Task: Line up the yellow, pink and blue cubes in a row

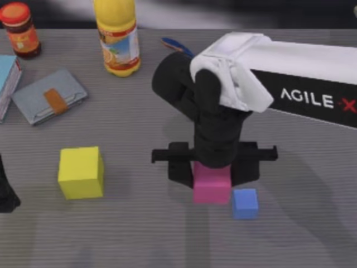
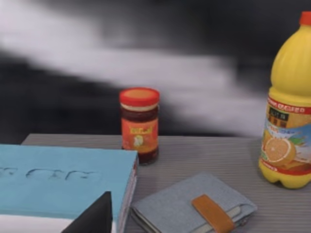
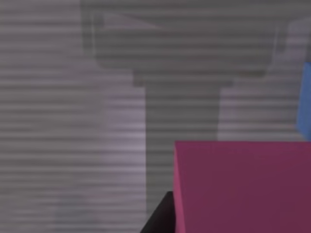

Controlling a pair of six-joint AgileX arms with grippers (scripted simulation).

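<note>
My right gripper [image 1: 212,170] hangs over the middle of the table, shut on the pink cube [image 1: 212,185], with a black finger pressed to each side of it. In the right wrist view one fingertip [image 3: 163,216] touches the pink cube [image 3: 243,187]. The small blue cube [image 1: 245,203] stands just right of the pink one, nearly touching, and its edge [image 3: 305,102] shows in the right wrist view. Well to the left, the big yellow cube [image 1: 81,172] stands alone. My left gripper [image 1: 6,195] is parked at the table's left edge, open; one fingertip [image 2: 99,213] shows in its view.
At the back stand a yellow juice bottle [image 1: 117,36] and a red-lidded jar [image 1: 19,29]. A grey wallet [image 1: 49,96] and a light-blue book [image 1: 5,78] lie at the back left. A blue toothbrush [image 1: 174,44] peeks out behind the right arm.
</note>
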